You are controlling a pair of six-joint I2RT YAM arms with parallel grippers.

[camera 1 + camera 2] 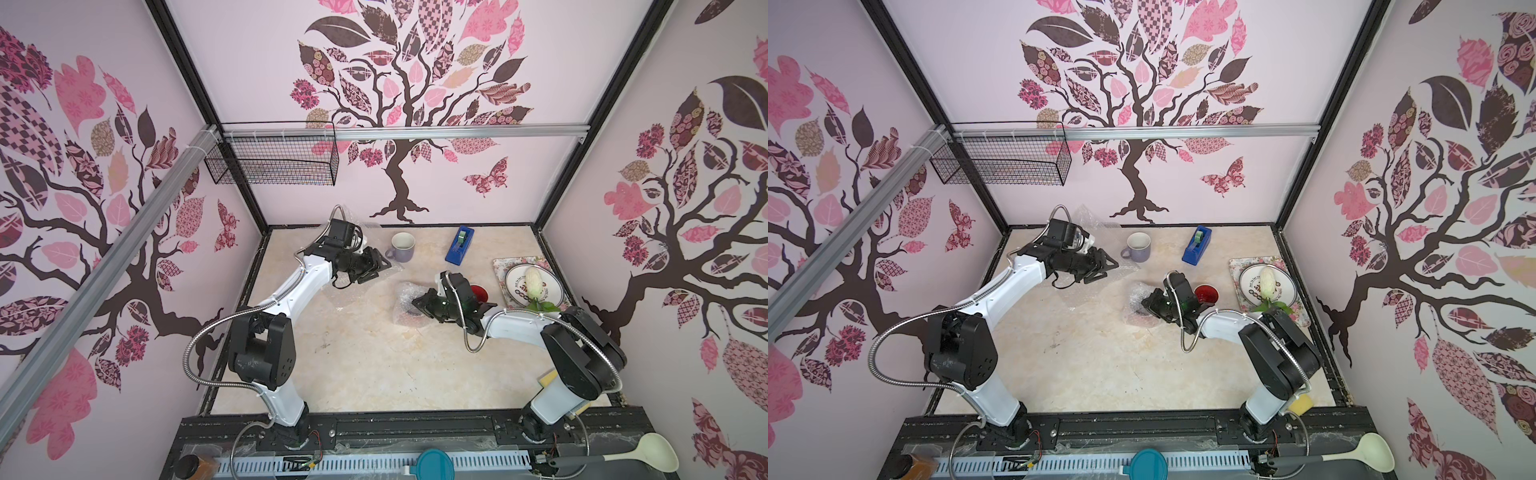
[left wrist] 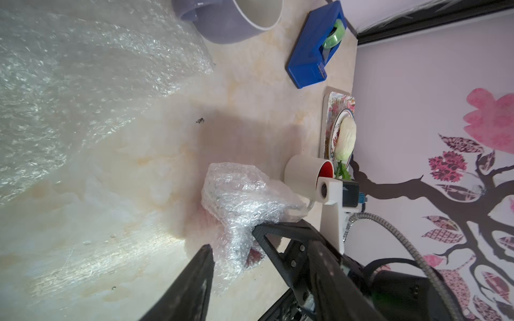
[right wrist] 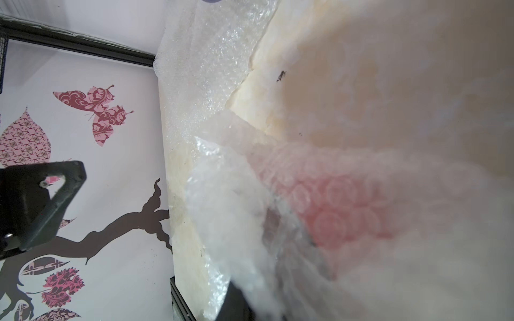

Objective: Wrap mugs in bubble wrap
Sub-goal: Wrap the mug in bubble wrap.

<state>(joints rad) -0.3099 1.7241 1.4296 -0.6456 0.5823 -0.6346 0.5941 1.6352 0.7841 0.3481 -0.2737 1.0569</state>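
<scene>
Wrapping mug one of three, by my read. The red mug [image 3: 342,214] sits mid-table inside a crumpled bundle of bubble wrap [image 2: 242,194], and shows only as a pink blur through the plastic in the right wrist view.

The right gripper [image 1: 417,303] is down on the bundle's right side, jaws closed tight on a fold of the wrap. The mug itself is not gripped, as far as I can tell. The left gripper [image 1: 376,269] hovers toward the far left, apart from the bundle, jaws partly apart with nothing between them.

Under it a spare sheet [image 2: 83,83] lies flat on the table [image 1: 374,365], its edge just beside the lavender mug [image 1: 402,246]. The white mug [image 1: 478,293], red inside, stands upright just beside the right arm's wrist. Neither of those two has wrap on it.

Next, I think: draw the pinched flap over the open part of the bundle and tuck it. The left arm should come in to hold the bundle down so the mug doesn't roll. The wrap looks springy and will likely pop open once let go. The tape dispenser [image 1: 459,245] is at the back if sealing is wanted.
</scene>
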